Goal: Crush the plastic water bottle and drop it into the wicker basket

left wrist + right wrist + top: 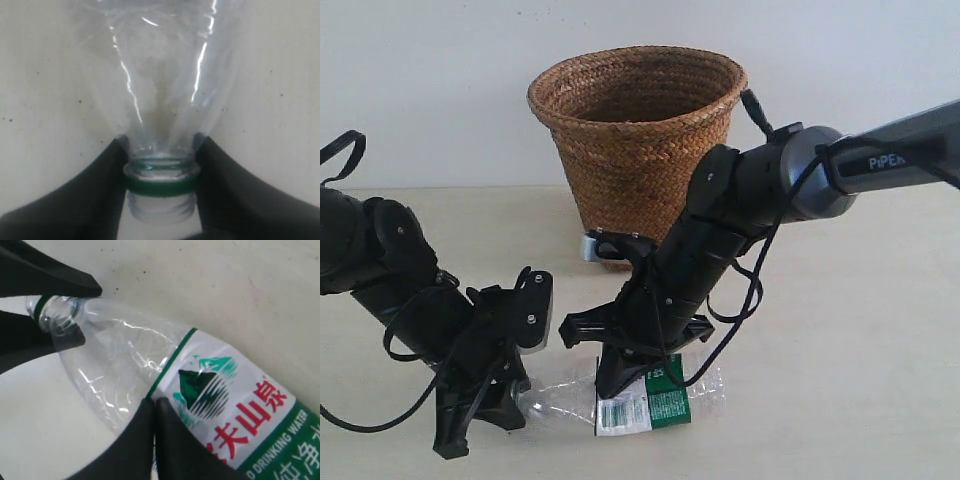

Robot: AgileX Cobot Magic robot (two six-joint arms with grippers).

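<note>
Looking like the crush step in hand, w/ the drop into the basket (630,170) not yet done. Finding the bottle (660,400) (160,75) (165,370) lying flat on the bench (860,380) at approx 6 o'clock of the basket in the ext. view, apart from it, neck pointing to 9 and base to 3. Seeing creases in the clear body near the shoulder, but not reading it as fully flattened. Noting the L gripper (480,425) (160,170) (57,315) clamped on the neck, one finger each side just by the green ring (160,186); no cap showing on the threads. Noting the R gripper (610,385) (154,407) reaching down from approx 1 o'clock, fingers together w/ only a thin seam between, tips bearing on the body at the edge of the label (235,415); not able to tell re any plastic nipped in that seam. Judging next move as calling for firmer downward press from R while L is pinning the neck, letting air out via the open mouth; after that, needing a secure hold and a lift toward 12 o'clock, clearing the rolled rim before letting go.
</note>
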